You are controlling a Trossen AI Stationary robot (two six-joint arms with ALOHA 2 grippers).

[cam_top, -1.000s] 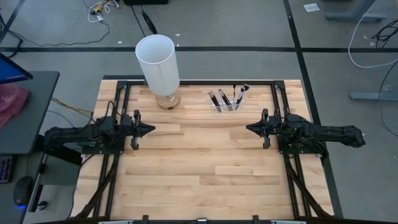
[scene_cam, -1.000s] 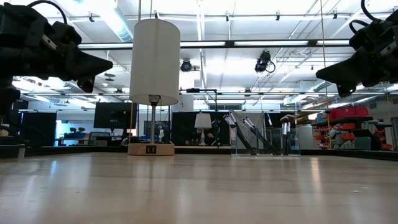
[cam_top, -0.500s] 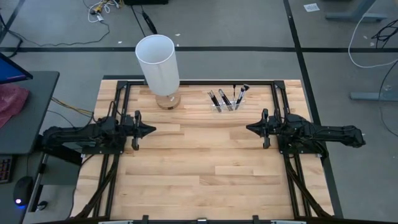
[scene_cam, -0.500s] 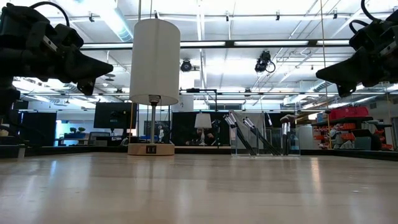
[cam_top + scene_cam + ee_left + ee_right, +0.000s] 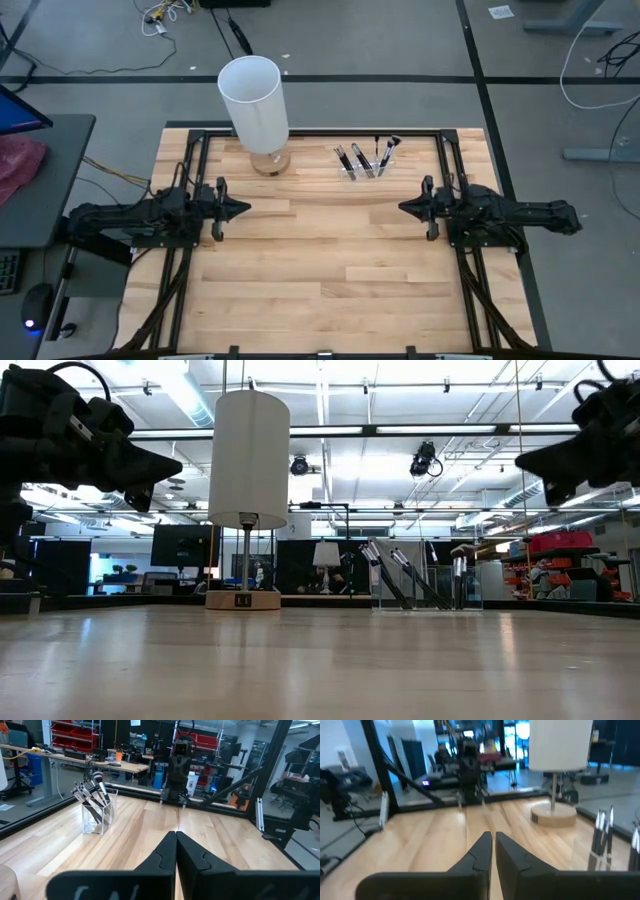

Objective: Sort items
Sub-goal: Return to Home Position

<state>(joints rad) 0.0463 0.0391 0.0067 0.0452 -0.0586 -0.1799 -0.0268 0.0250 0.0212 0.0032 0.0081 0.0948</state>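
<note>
Brushes point(image 5: 365, 158) are found standing together in a clear holder point(image 5: 352, 174), handles down and bristle tips up, several leaning at a slant. The holder rests on the counter point(image 5: 320, 270) at its far edge, right of centre. In the low view the brushes point(image 5: 402, 576) are seen tilted inside the holder point(image 5: 428, 596), some crossing one another; an exact count cannot be made.

Left side: the left hand point(image 5: 243, 209) is held above the counter's left part, pointed toward the centre. In the low view it point(image 5: 176, 463) is seen well clear of the surface. Its fingers are pressed together with nothing between them, as confirmed in the left wrist view point(image 5: 175, 834), where the brushes point(image 5: 91, 795) appear well apart from it.

Centre left: a lamp point(image 5: 253, 98) with a tall white shade is set on a round base at the far edge, left of the holder and apart from it. It is upright in the low view point(image 5: 249, 446).

Right side: the right hand point(image 5: 403, 208) is held above the counter's right part, pointed toward the centre and facing the left hand, with wide bare wood between them. It point(image 5: 522, 460) is raised clear of the surface. Its fingers point(image 5: 481, 851) are closed together on nothing. The holder lies near it, toward the far edge, untouched.
</note>
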